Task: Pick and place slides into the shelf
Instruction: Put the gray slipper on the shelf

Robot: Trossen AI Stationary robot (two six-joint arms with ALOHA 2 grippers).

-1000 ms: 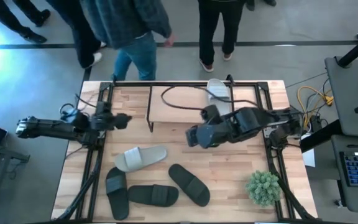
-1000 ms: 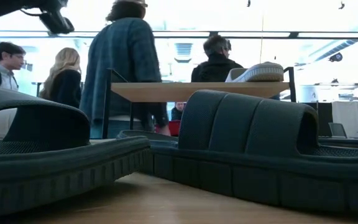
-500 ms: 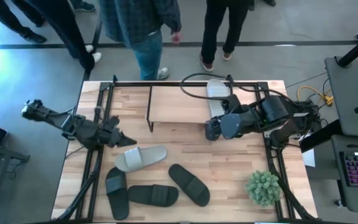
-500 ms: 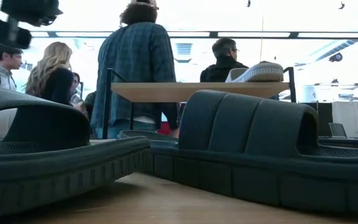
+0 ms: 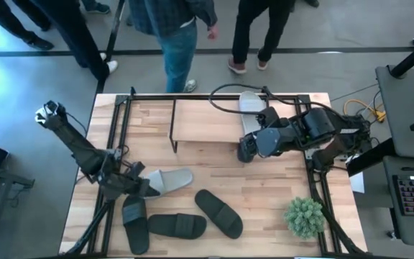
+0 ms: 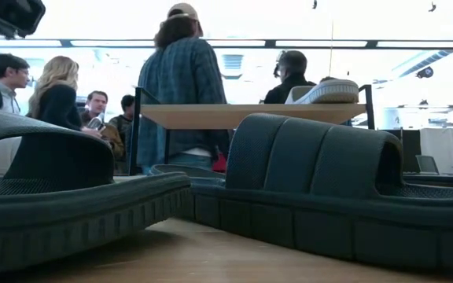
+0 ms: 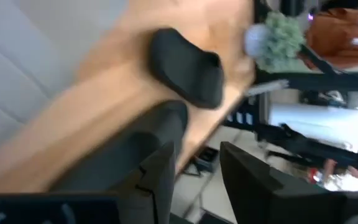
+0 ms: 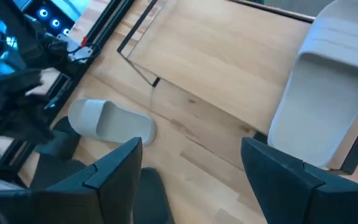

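Note:
One light grey slide (image 5: 251,103) lies sole-down on the shelf's wood plank (image 5: 207,122), near its right end; it also shows in the low view (image 6: 329,92) and the right wrist view (image 8: 328,93). The other light slide (image 5: 165,181) lies on the table, left of centre. Three dark slides (image 5: 135,221) (image 5: 177,225) (image 5: 219,213) lie near the table's near edge. My left gripper (image 5: 139,188) is above the table slide's left end, open, with dark slides ahead of it (image 7: 188,65). My right gripper (image 5: 246,149) hangs open over the shelf's right front edge.
A small green plant (image 5: 305,216) stands at the near right corner. Black frame rails (image 5: 113,144) run along the table's sides. A black cable (image 5: 225,93) loops over the shelf's far side. Several people (image 6: 183,86) stand beyond the far edge.
My left arm has swung from the table's left edge toward the near side and come down above the light slide on the table. My right gripper has drawn back toward the right, from in front of the shelf to its right front edge. No slide has moved.

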